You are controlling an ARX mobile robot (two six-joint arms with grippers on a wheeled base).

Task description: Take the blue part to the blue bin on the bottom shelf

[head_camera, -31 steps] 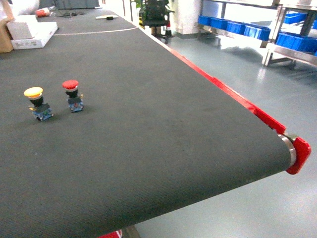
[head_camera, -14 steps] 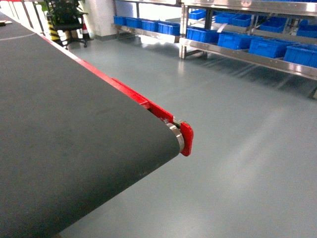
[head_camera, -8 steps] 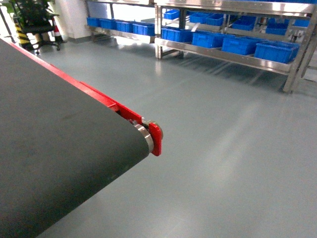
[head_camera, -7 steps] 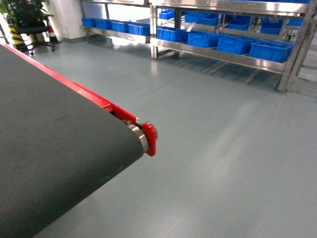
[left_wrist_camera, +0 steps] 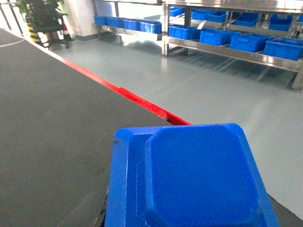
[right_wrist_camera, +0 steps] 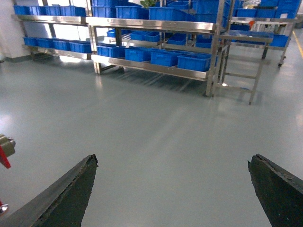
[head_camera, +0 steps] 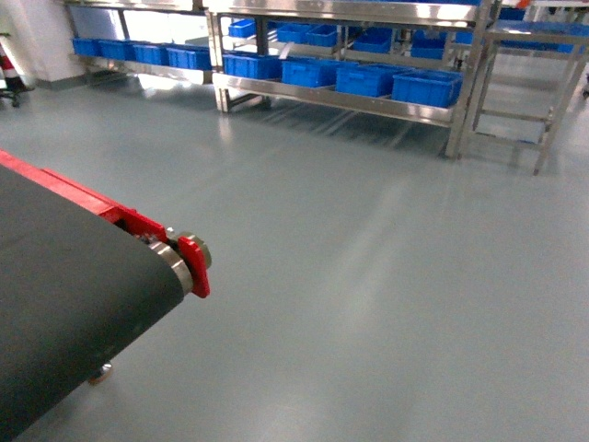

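Blue part [left_wrist_camera: 189, 177] carried at left hand, grip unseen; right hand [right_wrist_camera: 173, 189] wide open, empty. Bottom shelf [head_camera: 340, 99] should be approached squarely.

Bright, even indoor light fills all my views. Pale glare streaks the grey floor [head_camera: 386, 276] below the steel racks [head_camera: 350, 99]. The blue part [left_wrist_camera: 189, 179] before my left wrist camera looks soft and slightly blurred, as do distant bins.

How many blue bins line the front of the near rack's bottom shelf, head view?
4 on the bottom shelf: leftmost bin, second, third, rightmost. More behind are partly hidden.
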